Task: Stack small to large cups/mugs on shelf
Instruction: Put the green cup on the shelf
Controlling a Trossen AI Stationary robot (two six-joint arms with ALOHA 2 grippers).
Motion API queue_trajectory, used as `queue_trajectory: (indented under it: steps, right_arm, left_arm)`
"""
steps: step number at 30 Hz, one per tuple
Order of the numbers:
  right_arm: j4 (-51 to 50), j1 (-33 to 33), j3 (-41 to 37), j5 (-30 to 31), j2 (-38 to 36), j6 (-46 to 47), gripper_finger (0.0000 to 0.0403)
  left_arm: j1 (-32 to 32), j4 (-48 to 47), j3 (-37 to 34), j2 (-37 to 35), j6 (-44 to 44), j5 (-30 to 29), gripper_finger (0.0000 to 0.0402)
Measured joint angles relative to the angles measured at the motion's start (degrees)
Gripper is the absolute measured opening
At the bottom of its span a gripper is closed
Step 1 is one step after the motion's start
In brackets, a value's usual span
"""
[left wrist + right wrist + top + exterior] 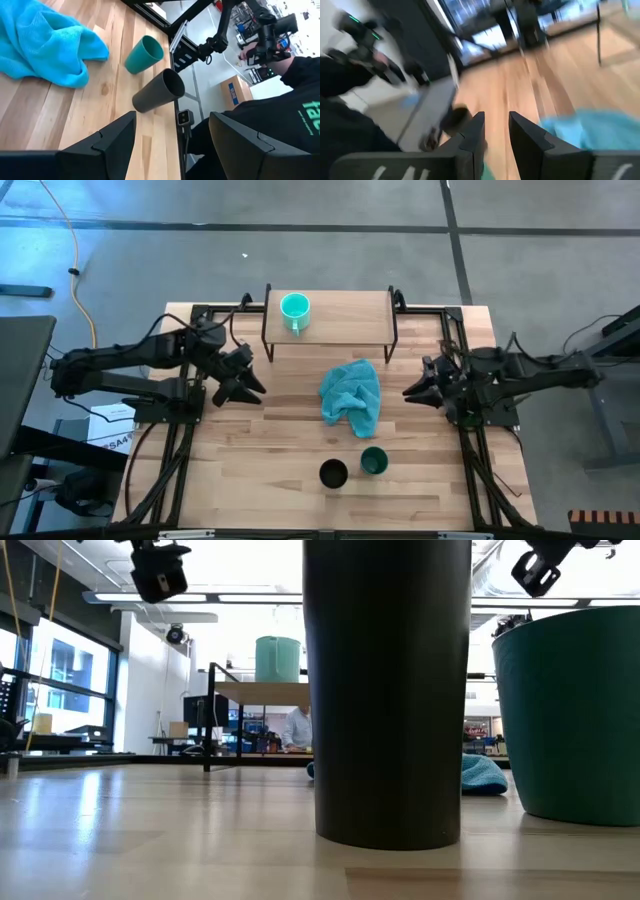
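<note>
One mug shelved, two cups on the table's near edge.

Turquoise mug (295,310) upright on shelf (350,315), left end. Black cup (333,473) and green cup (374,460) just beside each other, near teal cloth (352,397). Left gripper (243,376) jaws spread, empty. Right gripper (416,391) narrowly parted, apparently empty; view blurred.
</note>
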Motion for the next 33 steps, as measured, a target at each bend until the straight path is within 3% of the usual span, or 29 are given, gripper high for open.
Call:
queue_trajectory:
  steps: [5,13,18,25,33]
  right_arm:
    - [-10.62,2.43,5.72,0.19,6.43,3.52,0.0079]
    - [-12.29,10.04,7.56,0.08,13.57,9.05,0.0079]
    - [-14.34,13.19,7.56,0.32,17.46,17.01,0.0079]
    - [-12.34,15.77,7.58,-0.89,24.27,27.41,0.0079]
    - [-6.01,15.82,7.58,-2.56,29.38,28.5,0.0079]
  left_arm:
    - [-0.02,1.19,-1.84,-0.02,-0.36,0.02,0.0239]
    - [-0.03,0.74,-5.23,-1.91,-0.5,0.04,0.0239]
    - [-0.04,1.13,-9.28,-3.99,-6.7,0.12,0.0239]
    - [-0.04,1.39,-14.42,-4.55,-10.0,2.67,0.0239]
    - [-0.04,7.88,-15.78,-4.55,-9.34,2.67,0.0239]
